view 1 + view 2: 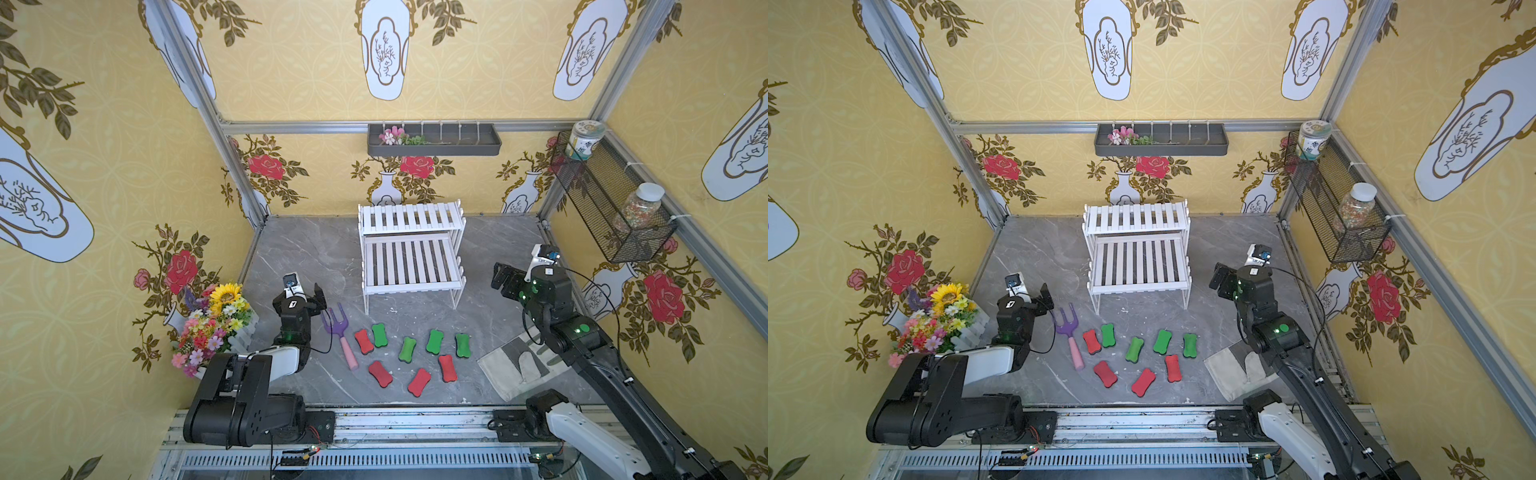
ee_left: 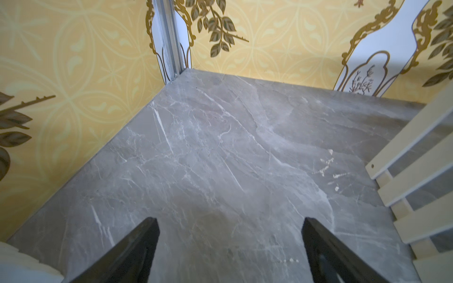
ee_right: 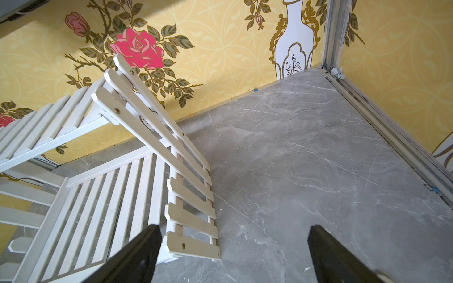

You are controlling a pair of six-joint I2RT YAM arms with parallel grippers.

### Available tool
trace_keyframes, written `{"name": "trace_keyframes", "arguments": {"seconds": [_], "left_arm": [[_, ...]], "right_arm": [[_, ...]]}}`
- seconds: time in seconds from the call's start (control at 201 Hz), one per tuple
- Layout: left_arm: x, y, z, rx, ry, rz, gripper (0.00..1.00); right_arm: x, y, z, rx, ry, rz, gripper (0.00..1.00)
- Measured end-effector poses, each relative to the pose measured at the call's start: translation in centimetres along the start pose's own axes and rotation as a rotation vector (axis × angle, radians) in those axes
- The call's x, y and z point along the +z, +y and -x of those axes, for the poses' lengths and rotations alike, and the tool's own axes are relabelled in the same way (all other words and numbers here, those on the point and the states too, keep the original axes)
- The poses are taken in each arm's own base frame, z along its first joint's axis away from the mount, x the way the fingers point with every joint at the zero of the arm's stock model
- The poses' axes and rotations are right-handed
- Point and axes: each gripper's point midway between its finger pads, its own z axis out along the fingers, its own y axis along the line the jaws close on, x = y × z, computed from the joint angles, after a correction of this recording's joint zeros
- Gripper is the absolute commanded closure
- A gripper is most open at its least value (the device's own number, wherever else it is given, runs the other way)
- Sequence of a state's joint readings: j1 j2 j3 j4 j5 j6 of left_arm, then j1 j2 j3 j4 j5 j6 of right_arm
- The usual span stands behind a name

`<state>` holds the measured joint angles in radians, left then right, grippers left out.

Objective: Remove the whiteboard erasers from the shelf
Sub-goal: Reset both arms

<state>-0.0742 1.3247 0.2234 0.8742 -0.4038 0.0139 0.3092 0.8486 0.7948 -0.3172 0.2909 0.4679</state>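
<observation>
The white two-tier shelf (image 1: 411,262) (image 1: 1138,262) stands at the back middle of the grey table, and nothing lies on either tier. Several whiteboard erasers, green (image 1: 407,349) (image 1: 1134,349) and red (image 1: 380,373) (image 1: 1105,373), lie scattered on the table in front of it. My left gripper (image 1: 319,296) (image 2: 230,220) hovers open to the left of the shelf's front leg, over bare table. Open too, my right gripper (image 1: 500,275) (image 3: 234,227) sits just right of the shelf's lower tier (image 3: 110,196), with nothing between its fingers.
A purple garden fork (image 1: 341,332) with a pink handle lies left of the erasers. A flower bouquet (image 1: 212,324) fills the left front corner, and a grey glove (image 1: 515,365) lies at the right front. A dark wall tray (image 1: 434,139) and a mesh basket (image 1: 611,208) with jars hang above.
</observation>
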Motion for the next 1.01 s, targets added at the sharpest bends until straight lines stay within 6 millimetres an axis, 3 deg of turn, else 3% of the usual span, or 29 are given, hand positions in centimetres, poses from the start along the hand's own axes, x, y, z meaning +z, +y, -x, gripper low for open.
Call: {"name": "trace_keyframes", "arguments": {"seconds": [0.134,0.264,0.468,0.761,0.866,1.01], "left_arm": [[-1.4,0.9,-0.2,-0.046,-0.045,0.008,0.01],[-1.4,2.4,-0.3,-0.096,-0.062,0.047,0.01],[-2.2,3.0,-0.5,-0.135,-0.098,0.062,0.00],[-2.1,3.0,0.1,-0.150,-0.126,0.060,0.00],[-2.1,3.0,0.1,-0.150,-0.128,0.060,0.00],[-2.1,3.0,0.2,-0.152,-0.132,0.059,0.00]], "right_arm": [[0.5,-0.1,-0.4,-0.005,0.016,-0.008,0.03],[1.0,-0.3,-1.2,-0.009,0.025,-0.018,0.03],[1.6,-1.0,-1.7,-0.007,-0.001,-0.039,0.03],[2.1,-4.2,-0.5,-0.064,-0.076,-0.247,0.03],[3.8,-6.0,-2.4,-0.180,-0.072,-0.332,0.03],[6.4,-9.5,-7.6,-0.335,-0.006,-0.424,0.03]]}}
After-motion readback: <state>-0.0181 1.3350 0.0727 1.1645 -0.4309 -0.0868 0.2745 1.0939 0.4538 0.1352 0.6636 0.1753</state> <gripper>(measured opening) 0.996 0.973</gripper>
